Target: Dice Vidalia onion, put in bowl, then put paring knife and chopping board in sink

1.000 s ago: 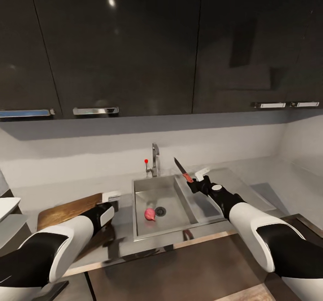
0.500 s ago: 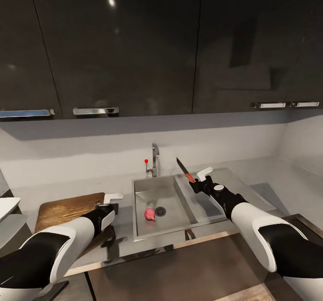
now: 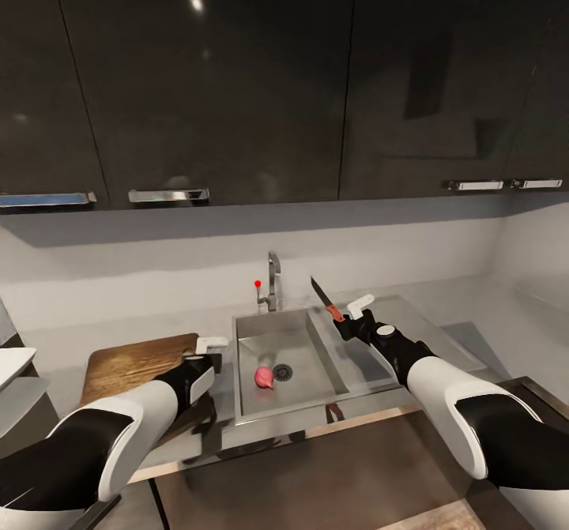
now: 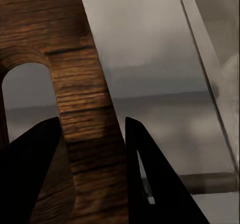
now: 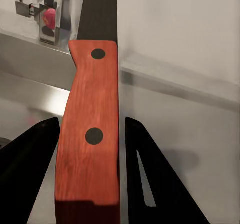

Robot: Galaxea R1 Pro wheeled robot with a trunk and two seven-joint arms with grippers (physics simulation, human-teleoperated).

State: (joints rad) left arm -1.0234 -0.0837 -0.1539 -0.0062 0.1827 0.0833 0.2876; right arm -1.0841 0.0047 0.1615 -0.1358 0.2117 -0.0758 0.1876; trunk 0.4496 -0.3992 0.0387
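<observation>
1. The left gripper (image 3: 207, 354) is closed onto the right end of the chopping board (image 3: 134, 362). In the left wrist view its two dark fingers (image 4: 150, 184) sit on either side of a strip of the wooden board (image 4: 85, 119), beside the board's handle cut-out.
2. The left arm reaches forward from the lower left, its white forearm low over the countertop (image 3: 506, 317), with the gripper just left of the sink (image 3: 261, 336). The board extends to the left of the gripper, and its far edge looks raised off the worktop.
3. The right gripper (image 3: 353, 318) is clamped on the red handle of the paring knife (image 3: 325, 301). In the right wrist view the handle (image 5: 90, 139) fills the narrow gap between the fingers (image 5: 150, 179), and the dark blade runs on beyond it.
4. The right arm stretches forward and to the left from the lower right, holding the knife in the air above the right rim of the sink, blade pointing up and away towards the wall.
5. A pinkish onion (image 3: 264, 377) lies on the sink floor just beside the dark round drain (image 3: 282, 371).
6. The chrome tap (image 3: 273, 280) with its red-tipped lever stands at the back of the sink, against the pale wall under dark glossy cupboards (image 3: 237, 80).
</observation>
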